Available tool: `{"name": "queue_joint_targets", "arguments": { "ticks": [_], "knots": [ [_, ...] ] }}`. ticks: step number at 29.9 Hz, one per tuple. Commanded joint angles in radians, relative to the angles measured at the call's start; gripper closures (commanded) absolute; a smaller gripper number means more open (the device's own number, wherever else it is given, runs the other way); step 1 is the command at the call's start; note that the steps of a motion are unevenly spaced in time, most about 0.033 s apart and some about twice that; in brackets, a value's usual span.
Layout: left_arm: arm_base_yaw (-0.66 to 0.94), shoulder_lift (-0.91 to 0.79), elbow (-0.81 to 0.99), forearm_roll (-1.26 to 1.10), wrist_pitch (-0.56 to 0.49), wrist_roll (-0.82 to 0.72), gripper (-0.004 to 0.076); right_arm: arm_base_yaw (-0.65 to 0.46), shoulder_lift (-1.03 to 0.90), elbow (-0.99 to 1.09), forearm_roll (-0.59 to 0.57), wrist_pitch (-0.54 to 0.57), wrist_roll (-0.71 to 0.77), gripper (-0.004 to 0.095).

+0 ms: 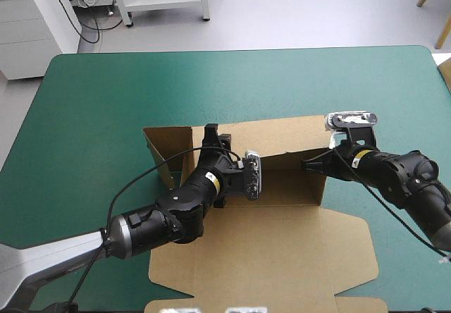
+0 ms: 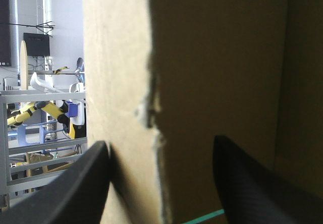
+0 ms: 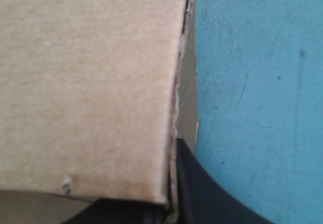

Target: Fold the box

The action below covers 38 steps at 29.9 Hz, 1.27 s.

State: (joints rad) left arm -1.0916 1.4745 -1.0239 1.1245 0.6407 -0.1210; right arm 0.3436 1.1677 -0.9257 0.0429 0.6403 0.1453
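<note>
At the box (image 1: 282,249) corners: wall-raising step, likely. Released, the left pincer (image 2: 160,148) straddles a wall; the right pincer (image 1: 313,163) grasps the opposite wall. Next: clench left, tuck.

We read bright, even, diffuse light from above in the high view; the teal-green cover (image 1: 99,115) is uniformly lit; the left arm lays a soft shadow on the brown box (image 1: 282,256); in the left wrist view the board splits into a pale lit strip and deep shade, the room beyond bright; the left gripper (image 2: 160,140) shows a faint sheen on its black fingers (image 2: 75,193); in the right wrist view the board is evenly lit, a shaded sliver beside its edge.
</note>
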Motion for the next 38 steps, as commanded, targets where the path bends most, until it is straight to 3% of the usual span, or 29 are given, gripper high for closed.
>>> {"name": "queue_joint_targets", "arguments": {
  "ticks": [1,13,25,38],
  "knots": [
    [-0.066,-0.053,-0.012,-0.034,-0.018,-0.018,0.0284,0.004,0.06,-0.003,0.05,-0.077,-0.005,0.0928],
    [-0.237,-0.16,-0.012,-0.037,0.149,-0.023,0.0285,0.004,0.095,-0.007,0.046,-0.127,-0.005,0.0928],
    [-0.288,-0.208,-0.025,-0.027,0.177,-0.028,0.0285,0.004,0.095,-0.011,0.046,-0.105,-0.005,0.0928],
    [-0.209,-0.232,-0.248,-0.063,0.172,0.024,0.0285,0.001,0.095,-0.183,0.011,0.147,-0.009,0.0928]
  ]
}}
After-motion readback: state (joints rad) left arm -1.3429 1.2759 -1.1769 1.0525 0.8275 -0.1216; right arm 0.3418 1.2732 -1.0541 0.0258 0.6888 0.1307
